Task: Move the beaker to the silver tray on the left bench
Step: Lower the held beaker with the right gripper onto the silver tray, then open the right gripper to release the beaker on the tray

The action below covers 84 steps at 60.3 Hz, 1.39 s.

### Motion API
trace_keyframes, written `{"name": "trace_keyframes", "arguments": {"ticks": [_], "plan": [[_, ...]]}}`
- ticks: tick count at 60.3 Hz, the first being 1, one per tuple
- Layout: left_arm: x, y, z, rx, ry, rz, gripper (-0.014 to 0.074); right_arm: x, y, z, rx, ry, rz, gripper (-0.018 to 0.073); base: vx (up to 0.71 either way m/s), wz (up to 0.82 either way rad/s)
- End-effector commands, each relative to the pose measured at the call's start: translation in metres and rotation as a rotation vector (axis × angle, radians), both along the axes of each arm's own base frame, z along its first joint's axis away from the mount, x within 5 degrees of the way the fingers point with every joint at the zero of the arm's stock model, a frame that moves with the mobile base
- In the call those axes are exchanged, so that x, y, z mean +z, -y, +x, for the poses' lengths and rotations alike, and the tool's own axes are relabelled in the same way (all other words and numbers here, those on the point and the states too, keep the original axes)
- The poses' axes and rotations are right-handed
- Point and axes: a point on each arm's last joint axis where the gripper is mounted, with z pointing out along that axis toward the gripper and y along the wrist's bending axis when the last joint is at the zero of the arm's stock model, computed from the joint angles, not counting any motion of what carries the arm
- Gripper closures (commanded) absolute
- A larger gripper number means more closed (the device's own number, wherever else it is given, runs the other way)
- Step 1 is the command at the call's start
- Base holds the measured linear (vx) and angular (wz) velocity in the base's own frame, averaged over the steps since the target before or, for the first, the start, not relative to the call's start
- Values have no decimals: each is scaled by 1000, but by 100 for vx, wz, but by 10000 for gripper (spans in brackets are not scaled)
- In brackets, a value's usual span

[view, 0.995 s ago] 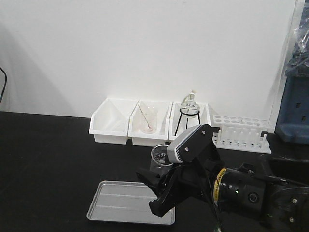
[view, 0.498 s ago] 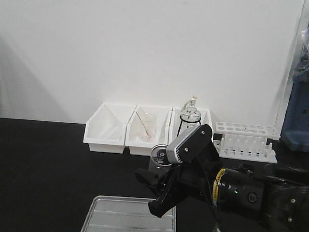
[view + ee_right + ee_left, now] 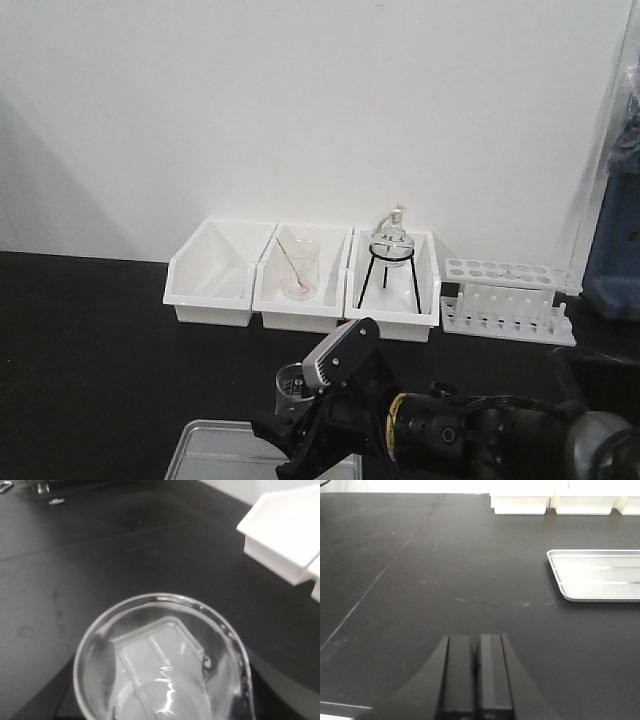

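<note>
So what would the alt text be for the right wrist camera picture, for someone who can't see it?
Looking at a slant down at a clear glass beaker that fills the lower half of the picture, above a black bench. A pale ridged rectangle, likely the silver tray, shows blurred through the glass. A white bin pokes in at upper right.

Small clear glass beaker [image 3: 292, 384] is held upright, empty, over the silver tray [image 3: 598, 575]. The tray is laid flat on the black tabletop [image 3: 445, 555], shallow and raised-rimmed.
</note>
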Motion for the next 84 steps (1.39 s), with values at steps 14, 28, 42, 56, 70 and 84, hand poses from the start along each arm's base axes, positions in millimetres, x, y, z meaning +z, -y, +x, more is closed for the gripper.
{"name": "trace_keyframes", "arguments": {"ticks": [14,28,42,56,70,84], "plan": [[1,0,2,0,65,-9,595,-22,-29,21,81,45,21,571,0,0],[1,0,2,0,65,-9,595,-50,-35,32,84,1,18,568,0,0],[1,0,2,0,65,-9,595,-70,-33,38,-4,-78,40,550,0,0],[1,0,2,0,65,-9,595,-74,-32,39,-14,-73,13,488,0,0],[1,0,2,0,65,-9,595,-75,-32,39,-7,-66,6,288,0,0],[1,0,2,0,65,-9,595,-75,-32,39,-7,-66,6,25,0,0]]}}
